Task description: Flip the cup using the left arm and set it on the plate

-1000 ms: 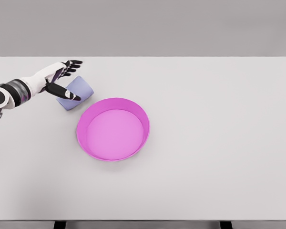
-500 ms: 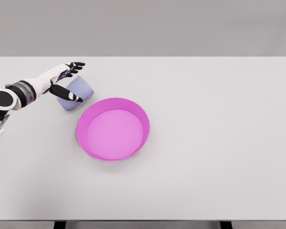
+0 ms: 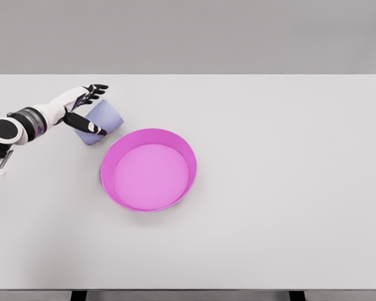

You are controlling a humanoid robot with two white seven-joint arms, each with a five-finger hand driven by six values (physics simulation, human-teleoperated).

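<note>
While the left arm reached in from the picture's left edge across the far-left part of the worktop [image 3: 288,188], the left hand [image 3: 81,108] sat at the cup [image 3: 100,121]. Cup: pale lavender-blue, lying tilted on the worktop rather than upright; which end faced the camera could not be told from the head view. It lay just beside the upper-left rim of the plate [image 3: 148,169], apart from it, with a thin strip of bare worktop between the two.

Hand state: fingers spread, not clamped. The thumb [image 3: 86,123], black-tipped, lay across the near-left side of the cup and appeared to touch it. The other fingers [image 3: 95,89] extended past the cup's far side, above its top edge; contact there could not be confirmed. The cup rested on the worktop, not lifted.

Plate: magenta-pink, round, with a raised wall, more a shallow dish; it stood left of the worktop's centre and nothing lay in it.

Arm: white forearm with a dark banded wrist section and a round black joint cap near the picture's left edge.

Right arm: not visible in the head view.

Worktop: light grey, wide, running nearly edge to edge; grey backdrop behind it.
</note>
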